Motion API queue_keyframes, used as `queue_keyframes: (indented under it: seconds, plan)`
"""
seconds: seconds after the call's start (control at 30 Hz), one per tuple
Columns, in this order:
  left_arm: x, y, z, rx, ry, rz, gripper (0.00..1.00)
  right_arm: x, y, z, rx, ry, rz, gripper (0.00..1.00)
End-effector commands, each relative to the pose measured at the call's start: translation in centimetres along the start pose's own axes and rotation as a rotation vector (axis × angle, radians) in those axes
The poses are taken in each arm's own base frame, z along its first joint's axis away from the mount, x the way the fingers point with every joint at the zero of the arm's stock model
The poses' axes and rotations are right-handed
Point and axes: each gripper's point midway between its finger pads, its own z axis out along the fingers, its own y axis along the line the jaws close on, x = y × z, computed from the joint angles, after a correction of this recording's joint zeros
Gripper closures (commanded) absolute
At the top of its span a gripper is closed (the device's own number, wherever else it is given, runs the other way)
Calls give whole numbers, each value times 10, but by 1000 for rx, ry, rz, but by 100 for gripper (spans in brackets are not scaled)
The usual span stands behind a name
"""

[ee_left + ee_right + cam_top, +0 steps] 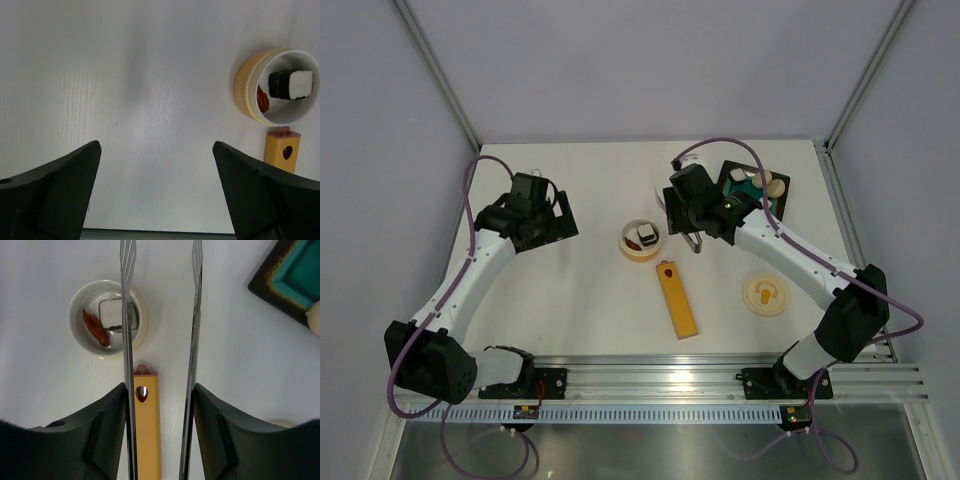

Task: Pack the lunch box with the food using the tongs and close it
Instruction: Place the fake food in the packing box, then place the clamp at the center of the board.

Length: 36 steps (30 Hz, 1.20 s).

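Slip risk first: my right claw [160,435] is clamped on the tongs [128,315], squeezing them only partway, so the two tines stand apart with nothing between them. The cream ovals [770,183] on the black tray [786,190] are round and smooth. I judge they could squirt out of thin metal tines if I pinch off-centre, or roll off the tray. The tongs could also twist in my grip if a tip digs into the tray. The bowl [72,315] looks light, so a tine catching its rim may skid or tip it.

In my wrist view the bowl sits off to the left of the tong tines, with the nearer tine crossing over its rim. A white-and-dark block [111,314] and a red bit [95,327] lie inside. The tray is ahead on the other side. The orange bar [147,430] lies under the tine nearer the bowl. The lid [766,295] rests well apart, nearer my base. Left claw [155,195] — jaws wide apart, holding nothing, over bare table [150,75].
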Motion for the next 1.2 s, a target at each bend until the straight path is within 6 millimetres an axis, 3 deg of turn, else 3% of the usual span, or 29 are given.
queue_keyframes:
  seconds: [0.0,0.27,0.7,0.9,1.07,1.17]
  plan:
    - [-13,-5,-9,35,-66,-12,1,-33,-27,-23,43,-107,62,40]
    - [-12,-5,-9,41,-64,-11,1,-27,-57,-22,70,-87,127,40]
    - [-15,-8,-8,44,-61,-10,1,-17,-58,-5,49,-50,129,40]
    - [-16,-9,-8,44,-55,-3,1,-26,-52,20,31,-63,77,41]
    - [-17,-8,-9,40,-61,1,1,-46,-45,41,24,-96,38,41]
    - [-16,-7,-9,38,-61,1,1,-49,-45,70,44,-88,-8,41]
